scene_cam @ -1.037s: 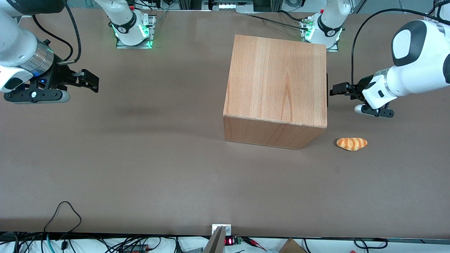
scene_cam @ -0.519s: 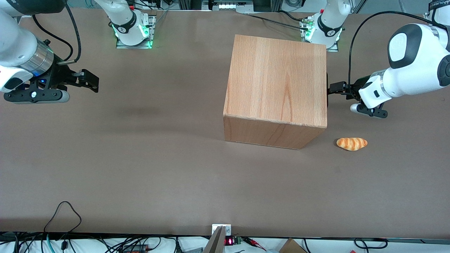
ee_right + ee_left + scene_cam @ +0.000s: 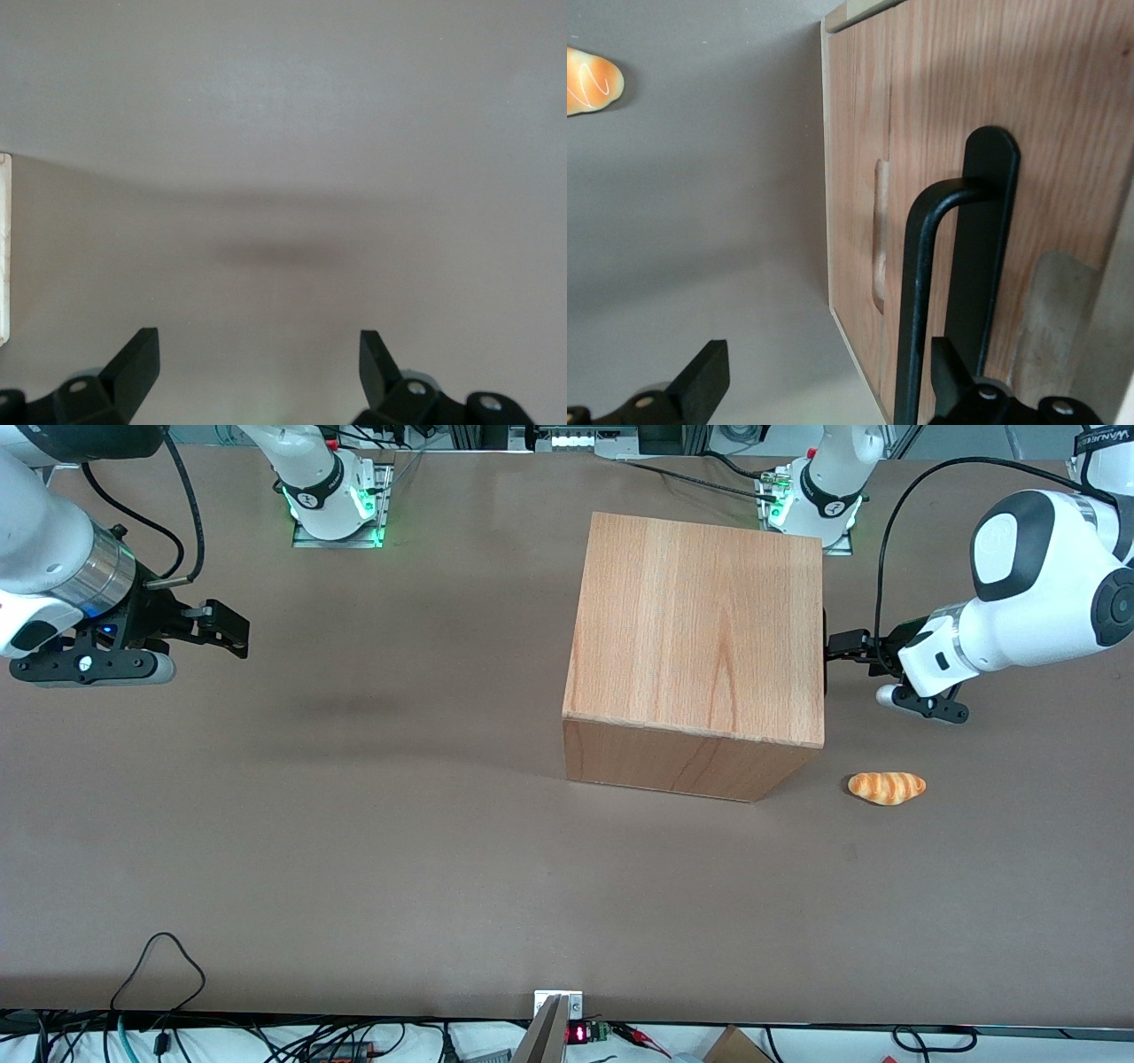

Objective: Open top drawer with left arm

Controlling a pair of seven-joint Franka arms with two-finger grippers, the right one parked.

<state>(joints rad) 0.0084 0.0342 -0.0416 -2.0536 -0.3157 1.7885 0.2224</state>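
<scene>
The light-wood top drawer [image 3: 1063, 133] sits shut in the plain wooden cabinet box [image 3: 700, 629], on its three o'clock face, so its contents are hidden. The slim black two-finger gripper [image 3: 840, 646] hovers there, fingers spread astride the black bar handle [image 3: 917, 292]. An off-centre pinch could slip off, or the pull could drag the whole cabinet.

The front camera looks down steeply from high over the table [image 3: 354, 850], taking in my whole workspace, with the cabinet [image 3: 700, 629] mid-frame and my left arm [image 3: 1028, 602] at its side. My left wrist camera sits close to the cabinet's face, looking past my hand [image 3: 824, 390], whose fingers stand spread apart. Both views share the cabinet and the bread [image 3: 886, 787]. The right wrist camera faces bare table from close above.
</scene>
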